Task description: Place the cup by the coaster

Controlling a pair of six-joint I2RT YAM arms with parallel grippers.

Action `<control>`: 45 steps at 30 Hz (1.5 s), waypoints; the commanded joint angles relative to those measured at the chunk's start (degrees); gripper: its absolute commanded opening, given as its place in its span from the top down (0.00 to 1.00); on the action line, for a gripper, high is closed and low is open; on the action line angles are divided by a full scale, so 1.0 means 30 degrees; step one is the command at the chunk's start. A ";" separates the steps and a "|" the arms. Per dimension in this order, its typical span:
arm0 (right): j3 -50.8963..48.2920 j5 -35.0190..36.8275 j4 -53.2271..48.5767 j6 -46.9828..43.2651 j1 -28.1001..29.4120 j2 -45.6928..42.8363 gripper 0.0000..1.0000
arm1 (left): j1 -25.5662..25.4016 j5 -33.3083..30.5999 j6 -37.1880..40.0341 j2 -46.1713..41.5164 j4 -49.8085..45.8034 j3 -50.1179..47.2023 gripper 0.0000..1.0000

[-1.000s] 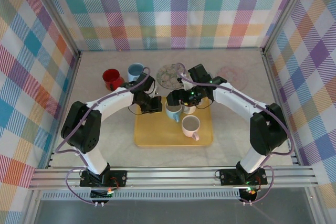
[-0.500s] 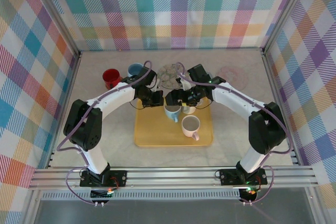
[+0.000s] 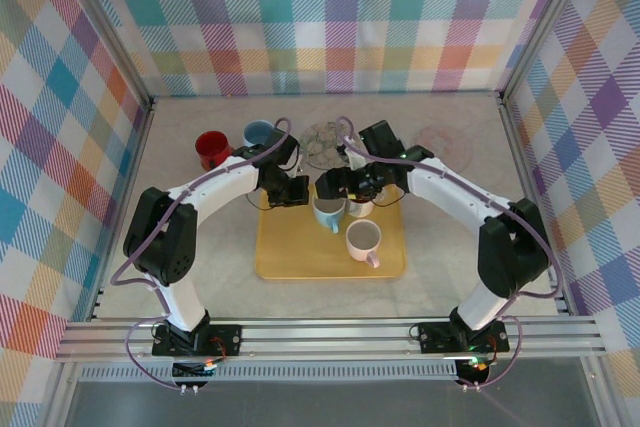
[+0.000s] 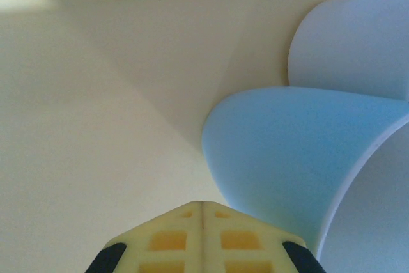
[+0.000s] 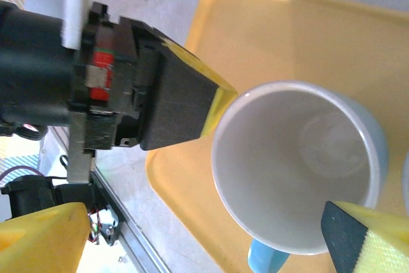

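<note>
Left gripper (image 4: 202, 212) outward, beside glossy cup (image 4: 294, 158)

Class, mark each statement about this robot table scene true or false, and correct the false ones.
1. The left gripper is shut. True.
2. The right gripper is shut too. False: its jaws stand open, one on either side of the light blue cup.
3. The red cup stands on the yellow tray. False: it stands on the table, behind and left of the tray.
4. The pink cup stands on the tray. True.
</note>
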 commanded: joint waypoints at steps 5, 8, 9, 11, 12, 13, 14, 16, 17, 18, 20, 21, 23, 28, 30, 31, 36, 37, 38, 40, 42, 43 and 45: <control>-0.0873 0.2232 -0.0407 -0.3484 -0.0048 -0.2451 0.02 | -0.0172 0.0576 0.0460 -0.2666 -0.0713 -0.0563 0.87; -0.0930 0.3251 -0.1727 -0.4488 -0.0157 -0.2778 0.01 | -0.0539 0.1165 0.0505 -0.3362 -0.0685 -0.0999 0.80; -0.0973 0.3475 -0.1951 -0.4600 -0.0241 -0.2900 0.01 | -0.0733 0.1261 0.0489 -0.3517 -0.0683 -0.1141 0.78; -0.1251 0.3840 -0.2171 -0.4444 -0.0475 -0.3282 0.00 | -0.1255 0.1426 0.0341 -0.3890 -0.0728 -0.1564 0.76; -0.1406 0.3955 -0.2081 -0.4201 -0.0597 -0.3552 0.01 | -0.1518 0.1399 0.0209 -0.4120 -0.0621 -0.1831 0.73; -0.1712 0.4065 -0.1779 -0.3886 -0.0728 -0.3885 0.01 | -0.1909 0.1315 0.0037 -0.4440 -0.0350 -0.2209 0.70; -0.2140 0.4114 -0.1290 -0.3607 -0.0822 -0.4335 0.01 | -0.2274 0.1177 -0.0150 -0.4796 -0.0010 -0.2605 0.67; -0.2951 0.4200 -0.0328 -0.3239 -0.0939 -0.5193 0.01 | -0.2894 0.0892 -0.0733 -0.5445 0.0800 -0.3286 0.60; -0.3340 0.4284 0.0053 -0.3164 -0.0956 -0.5611 0.01 | -0.3164 0.0705 -0.1040 -0.5731 0.1299 -0.3690 0.57; -0.3587 0.4402 0.0268 -0.3192 -0.0971 -0.5957 0.01 | -0.3403 0.0443 -0.1308 -0.5968 0.1685 -0.3968 0.55; -0.4120 0.5026 0.0534 -0.3392 -0.1007 -0.6694 0.01 | -0.4094 -0.0492 -0.1450 -0.6398 0.2306 -0.4509 0.47; -0.4343 0.5170 0.0595 -0.3603 -0.1062 -0.7031 0.01 | -0.4388 -0.1012 -0.1459 -0.6521 0.2426 -0.4675 0.43; -0.4706 0.5300 0.0526 -0.4126 -0.1231 -0.7735 0.01 | -0.4945 -0.1927 -0.1458 -0.6700 0.2701 -0.5027 0.36; -0.5378 0.5561 -0.0060 -0.5703 -0.1624 -0.9517 0.01 | -0.5863 -0.2998 -0.2163 -0.6701 0.4369 -0.6229 0.23; -0.5432 0.5769 -0.0350 -0.5923 -0.1845 -0.9975 0.01 | -0.6100 -0.3487 -0.2429 -0.6322 0.4501 -0.6187 0.17; -0.5467 0.6015 -0.0424 -0.5938 -0.1929 -1.0210 0.01 | -0.6131 -0.3740 -0.2576 -0.6107 0.4560 -0.6072 0.15; -0.5570 0.6268 -0.0516 -0.5713 -0.2272 -1.0723 0.01 | -0.6244 -0.4410 -0.2625 -0.5250 0.4911 -0.5618 0.07; -0.5631 0.6224 -0.0516 -0.5649 -0.2304 -1.0760 0.01 | -0.6246 -0.4403 -0.2595 -0.5076 0.4969 -0.5489 0.06; -0.5668 0.6209 -0.0505 -0.5620 -0.2318 -1.0789 0.01 | -0.6253 -0.4374 -0.2594 -0.4901 0.5025 -0.5362 0.05; -0.5787 0.6194 -0.0517 -0.5530 -0.2355 -1.0825 0.01 | -0.6248 -0.4337 -0.2623 -0.4436 0.5089 -0.5118 0.05; -0.5906 0.6179 -0.0462 -0.5473 -0.2388 -1.0883 0.01 | -0.6257 -0.4439 -0.2630 -0.4037 0.5000 -0.4938 0.05; -0.5964 0.6179 -0.0387 -0.5442 -0.2392 -1.0939 0.01 | -0.6260 -0.4579 -0.2615 -0.3846 0.4868 -0.4798 0.05; -0.6049 0.6169 -0.0161 -0.5188 -0.2421 -1.1027 0.01 | -0.6245 -0.5027 -0.2704 -0.3567 0.4653 -0.4549 0.06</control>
